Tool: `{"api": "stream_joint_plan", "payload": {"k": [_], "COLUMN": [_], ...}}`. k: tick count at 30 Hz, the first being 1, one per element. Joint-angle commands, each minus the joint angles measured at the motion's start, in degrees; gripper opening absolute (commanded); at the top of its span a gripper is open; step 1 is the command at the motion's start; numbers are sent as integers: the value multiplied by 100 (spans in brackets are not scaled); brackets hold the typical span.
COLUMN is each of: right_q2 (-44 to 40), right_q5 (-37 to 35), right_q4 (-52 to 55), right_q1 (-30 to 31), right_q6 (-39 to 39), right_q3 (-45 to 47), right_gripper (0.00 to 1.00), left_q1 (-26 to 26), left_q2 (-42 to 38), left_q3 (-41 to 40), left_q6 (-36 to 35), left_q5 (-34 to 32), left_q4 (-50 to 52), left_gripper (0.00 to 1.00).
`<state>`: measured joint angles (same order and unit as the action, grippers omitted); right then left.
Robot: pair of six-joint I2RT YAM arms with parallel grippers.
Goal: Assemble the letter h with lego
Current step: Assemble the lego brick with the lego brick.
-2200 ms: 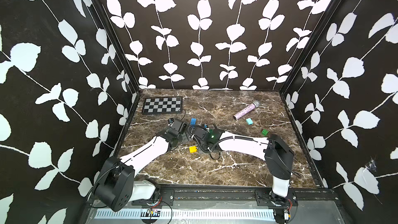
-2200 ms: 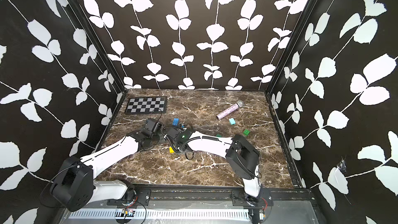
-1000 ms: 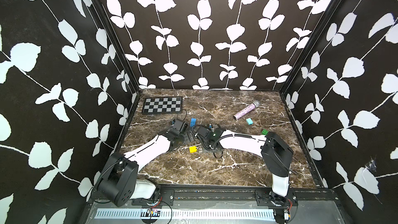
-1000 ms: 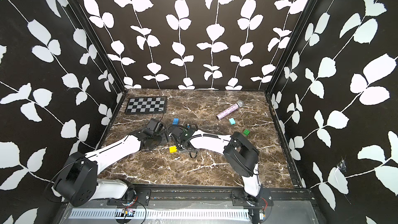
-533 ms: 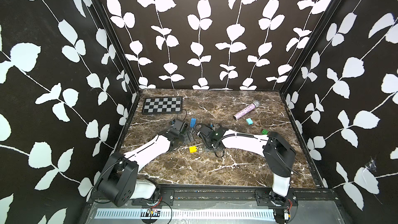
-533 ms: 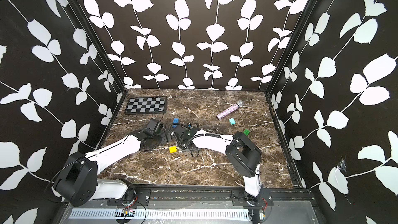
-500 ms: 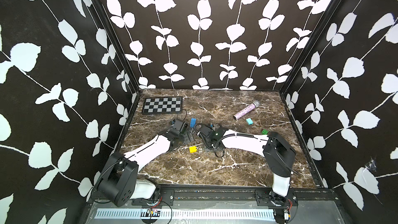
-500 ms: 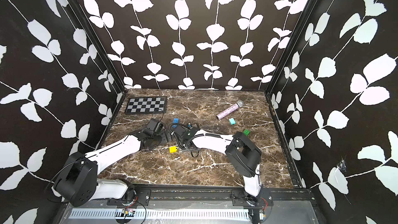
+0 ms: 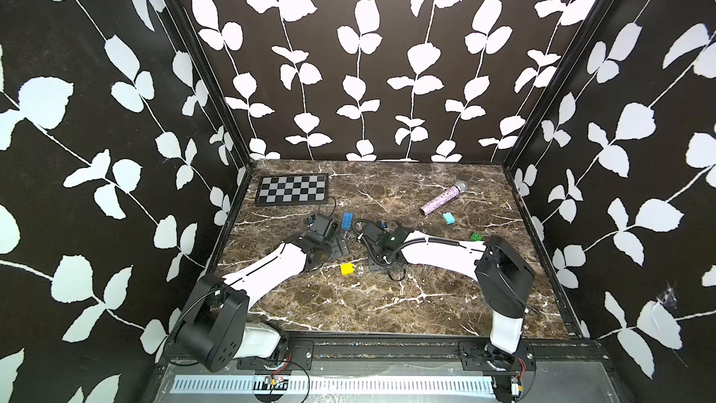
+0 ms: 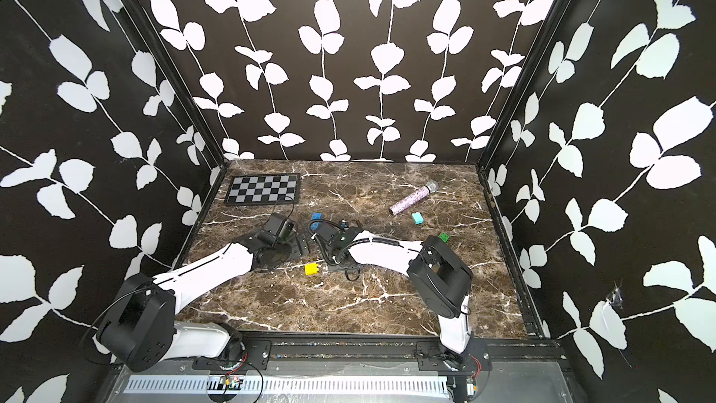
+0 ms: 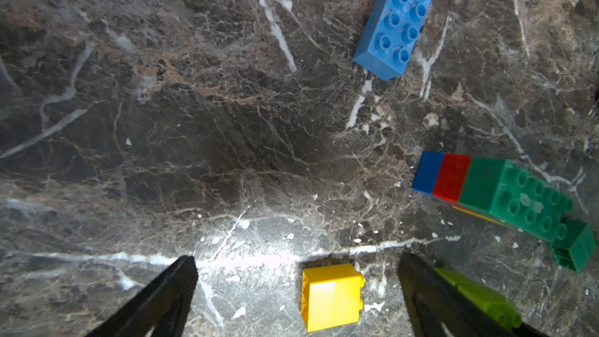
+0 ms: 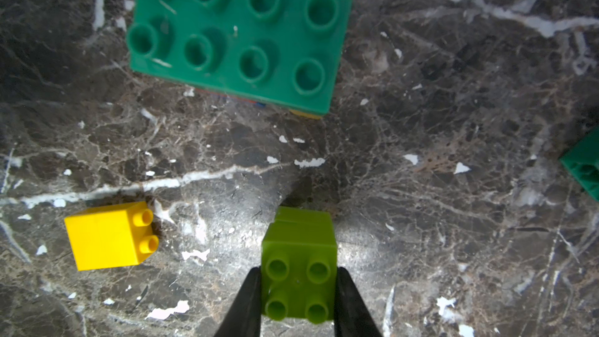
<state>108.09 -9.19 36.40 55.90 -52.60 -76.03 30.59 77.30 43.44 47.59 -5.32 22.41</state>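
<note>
My right gripper [image 12: 299, 272] is shut on a lime lego brick [image 12: 298, 241], studs facing the camera, just above the marble. A yellow brick [image 12: 110, 236] lies on its side beside it. In the left wrist view that yellow brick [image 11: 332, 296] lies between the wide-open fingers of my left gripper [image 11: 296, 259], untouched. A stack of blue, red and dark green bricks [image 11: 486, 189] lies nearby, with a long blue brick [image 11: 393, 21] beyond. Both grippers [image 9: 336, 250] [image 9: 381, 263] hang over the table's middle, either side of the yellow brick [image 9: 348, 268].
A small dark green brick [image 11: 573, 248] lies by the stack. In a top view, a light blue brick [image 9: 449, 218] and a green brick [image 9: 477, 237] sit at the right, near the purple microphone [image 9: 443, 198]. The chequered board [image 9: 292, 189] lies at the back left.
My right gripper, still holding the lime brick, has drifted slightly right and down. The left arm has shifted a little. Neither gripper's jaws have changed.
</note>
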Motion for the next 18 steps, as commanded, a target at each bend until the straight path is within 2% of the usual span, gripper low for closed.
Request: {"api": "stream_joint_plan", "payload": {"k": [1, 5, 9, 14, 18], "right_q2": [300, 482, 499, 625, 494], "right_q5": [53, 149, 464, 533, 652], "right_q4": [548, 693, 347, 590, 547], "right_q1": [-107, -108, -106, -178, -286], "right_q6": [-89, -75, -232, -2, 22], "right_q3": [217, 123, 348, 159, 356], "right_gripper": [10, 12, 13, 15, 15], "left_q1": [-42, -35, -42, -36, -35], "left_q2": [-118, -110, -127, -150, -223], "left_q3": [-9, -7, 4, -20, -44], "left_q6": [-9, -4, -4, -13, -21], "left_q5": [-15, -12, -2, 57, 69], "left_q4": [9, 10, 26, -19, -20], "left_gripper": [99, 99, 99, 99, 99]}}
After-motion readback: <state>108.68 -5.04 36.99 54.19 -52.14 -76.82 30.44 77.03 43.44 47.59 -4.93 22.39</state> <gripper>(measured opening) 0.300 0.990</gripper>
